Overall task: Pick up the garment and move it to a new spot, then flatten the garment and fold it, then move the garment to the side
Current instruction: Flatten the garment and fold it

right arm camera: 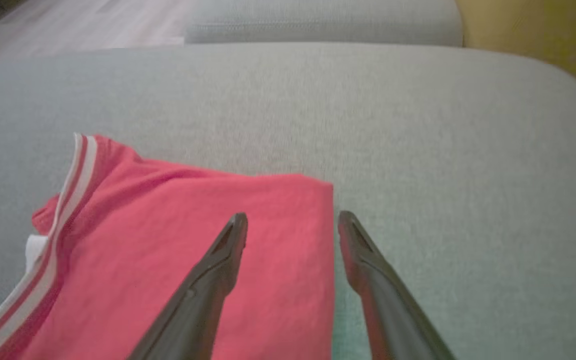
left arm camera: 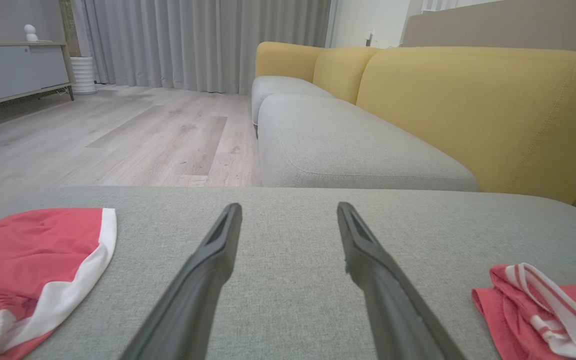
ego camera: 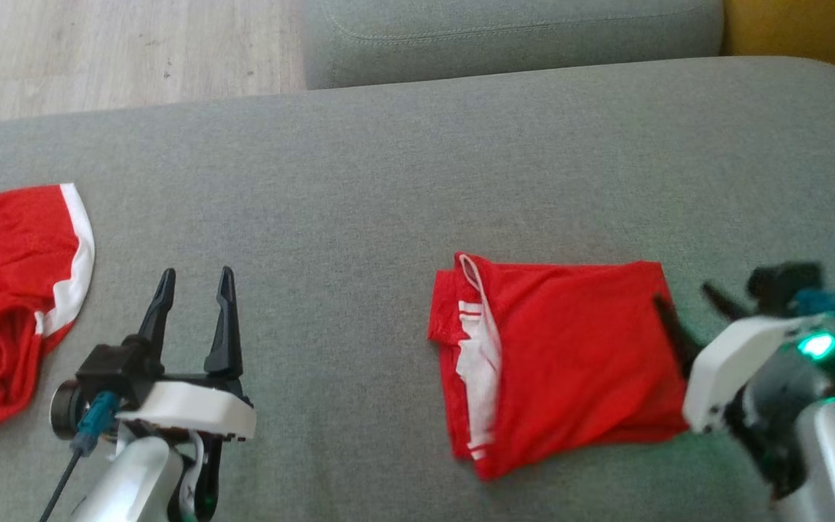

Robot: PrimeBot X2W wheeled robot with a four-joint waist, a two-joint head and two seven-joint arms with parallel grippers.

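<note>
The folded red garment [ego camera: 570, 355] lies flat on the grey cushion [ego camera: 388, 181], right of centre in the head view. Its white-striped trim is turned toward the left side of the frame. The right tool [ego camera: 684, 296] comes in from the right edge of that frame, blurred, with its dark tips at the garment's right-hand border. From the right wrist view the right tool [right arm camera: 292, 217] stands well open with nothing between its fingers. One finger is over the red cloth [right arm camera: 193, 210] and the other is over bare cushion just past the garment's edge. I can't tell whether the tips touch the fabric.

Down in the lower left of the head view the left tool [ego camera: 194, 279] is spread wide and holds nothing, its fingers pointing up the frame over plain cushion. In the left wrist view the left tool [left arm camera: 289, 207] points at open grey fabric, with the folded garment's striped corner [left arm camera: 533, 310] at the lower right.

A second red piece with a white band [ego camera: 4, 290] sits rumpled at the far left edge of the frame, well apart from the folded one. Beyond the cushion I can see a yellow sofa back [left arm camera: 468, 110], pale wood floor [left arm camera: 118, 135] and grey curtains [left arm camera: 193, 40].
</note>
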